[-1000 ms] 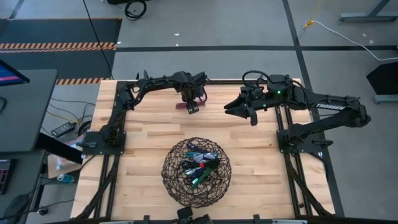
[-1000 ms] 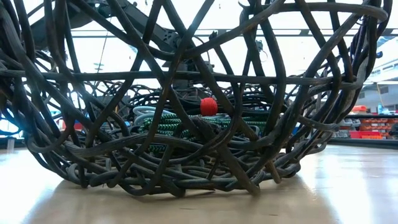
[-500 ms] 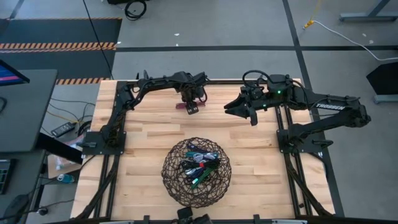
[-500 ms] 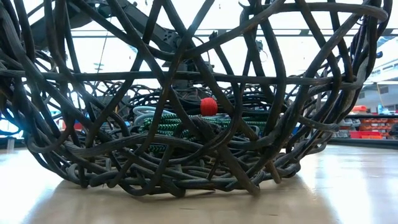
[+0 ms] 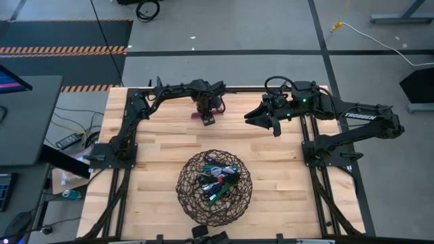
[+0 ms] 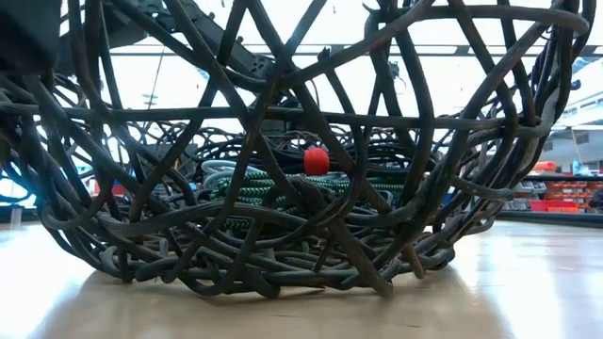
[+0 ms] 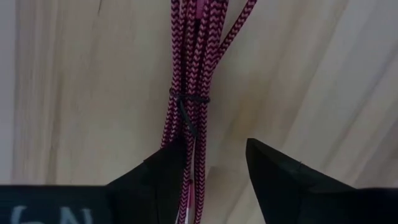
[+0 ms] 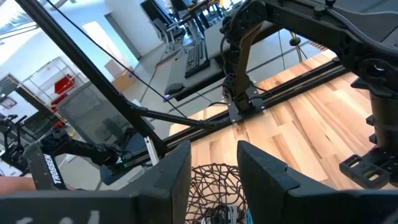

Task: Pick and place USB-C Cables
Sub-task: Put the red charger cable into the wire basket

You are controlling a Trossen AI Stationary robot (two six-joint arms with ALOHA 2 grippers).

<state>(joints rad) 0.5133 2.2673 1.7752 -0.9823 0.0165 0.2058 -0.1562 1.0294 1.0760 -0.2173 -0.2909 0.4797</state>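
A maroon braided USB-C cable bundle (image 7: pixel 189 93), bound by a black tie, lies lengthwise on the wooden table near its far edge (image 5: pixel 202 116). My left gripper (image 7: pixel 214 180) points down over about the middle of it, open. The cable runs between the fingers, close against one finger (image 7: pixel 168 177) and well apart from the other. My right gripper (image 8: pixel 214 180) is open, holds nothing, and hangs high over the table's far right (image 5: pixel 261 119). Several more coiled cables (image 5: pixel 215 181) lie in the round dark wire basket (image 5: pixel 180 184). My left gripper comes from above with its fingers on either side of the maroon bundle's middle part, across the cable. The cable lies along the inner side of one finger; whether it touches that finger I cannot tell. The other finger stands clear of it.
The wire basket (image 6: pixel 283 113) stands in the near middle of the table and fills the low view, with green and grey cables (image 6: pixel 264 184) and a red piece (image 6: pixel 317 161) inside. Bare wood lies between basket and arms. Arm bases and rails stand at both sides.
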